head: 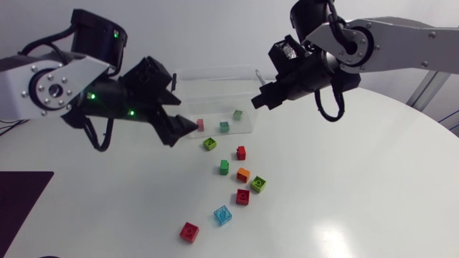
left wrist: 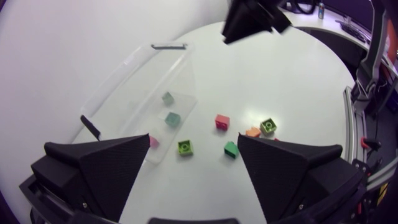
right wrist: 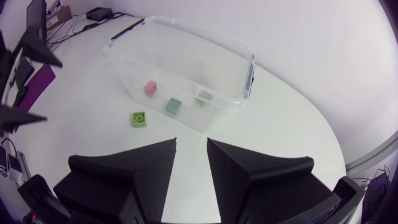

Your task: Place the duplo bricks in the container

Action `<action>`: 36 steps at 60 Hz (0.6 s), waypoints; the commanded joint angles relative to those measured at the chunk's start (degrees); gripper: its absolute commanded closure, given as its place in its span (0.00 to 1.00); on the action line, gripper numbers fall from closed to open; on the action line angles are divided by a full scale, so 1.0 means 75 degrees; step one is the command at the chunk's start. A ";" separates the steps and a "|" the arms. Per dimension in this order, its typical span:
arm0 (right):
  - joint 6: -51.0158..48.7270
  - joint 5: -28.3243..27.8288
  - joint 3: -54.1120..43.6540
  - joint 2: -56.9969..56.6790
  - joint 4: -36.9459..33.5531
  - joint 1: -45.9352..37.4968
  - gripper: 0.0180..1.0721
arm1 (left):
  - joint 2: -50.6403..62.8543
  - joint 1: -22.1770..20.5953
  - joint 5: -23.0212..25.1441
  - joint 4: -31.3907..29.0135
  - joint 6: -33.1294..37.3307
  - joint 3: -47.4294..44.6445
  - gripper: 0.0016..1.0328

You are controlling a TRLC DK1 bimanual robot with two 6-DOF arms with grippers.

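Observation:
A clear plastic container (head: 215,79) stands at the back of the table with a pink brick (head: 200,124), a teal brick (head: 224,127) and a pale green brick (head: 237,115) inside. Several loose bricks lie in front of it, among them a lime one (head: 209,143), a red one (head: 241,152) and a translucent blue one (head: 223,215). My left gripper (head: 183,113) hangs open and empty in the air to the front left of the container. My right gripper (head: 256,100) hovers at the container's right end, its fingers (right wrist: 155,165) a narrow gap apart with nothing between them.
A dark mat (head: 21,208) lies at the table's front left corner. In the left wrist view the lime brick (left wrist: 185,147), a green brick (left wrist: 231,149), a red brick (left wrist: 222,121) and an orange brick (left wrist: 252,132) lie just outside the container (left wrist: 134,68).

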 commanded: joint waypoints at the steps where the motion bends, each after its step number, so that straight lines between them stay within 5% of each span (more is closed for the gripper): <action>1: 0.0183 0.0010 0.0349 0.0444 -0.0024 -0.0059 0.61 | -0.0456 -0.0041 0.0200 -0.0193 0.0501 -0.0771 0.04; 16: 0.0113 -0.0095 0.0349 0.0620 -0.0341 0.0023 0.59 | -0.1100 -0.0462 0.0482 -0.1049 0.1767 -0.2377 0.04; 26: 0.0043 -0.0142 -0.0940 -0.0001 -0.0341 0.0093 0.05 | -0.0948 -0.0837 0.0493 -0.1201 0.2376 -0.2939 0.04; 36: -0.0039 -0.0388 -0.2030 -0.0493 -0.0341 0.0128 0.05 | -0.0362 -0.1201 0.0505 -0.1154 0.2892 -0.3115 0.04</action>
